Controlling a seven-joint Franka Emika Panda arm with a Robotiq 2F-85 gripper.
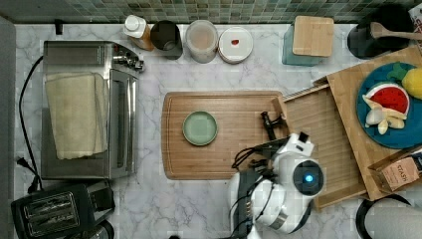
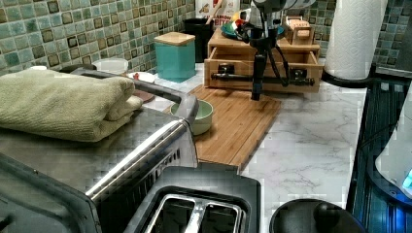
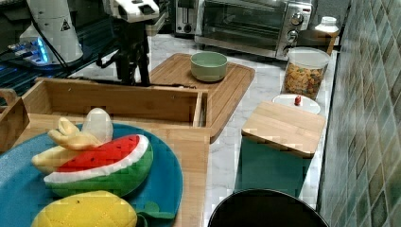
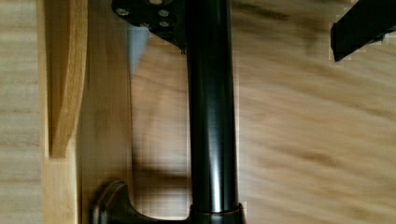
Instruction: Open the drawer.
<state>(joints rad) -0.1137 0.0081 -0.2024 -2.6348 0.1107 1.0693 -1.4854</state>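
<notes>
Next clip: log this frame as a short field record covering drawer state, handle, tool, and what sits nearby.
drawer: pulled well out over the cutting board's end, inside bare
handle: black bar on the drawer front
tool: pointing down at the handle bar
cutting board: flat on the marble counter
bowl: green, on the cutting board
plate: blue, with toy fruit, on the drawer unit's top

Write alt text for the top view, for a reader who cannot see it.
A white robot arm reaches over a pulled-out bamboo drawer, its gripper at the drawer's black bar handle. To the top view's left, a green bowl sits on a bamboo cutting board, with a toaster oven beyond on the marble counter.
</notes>
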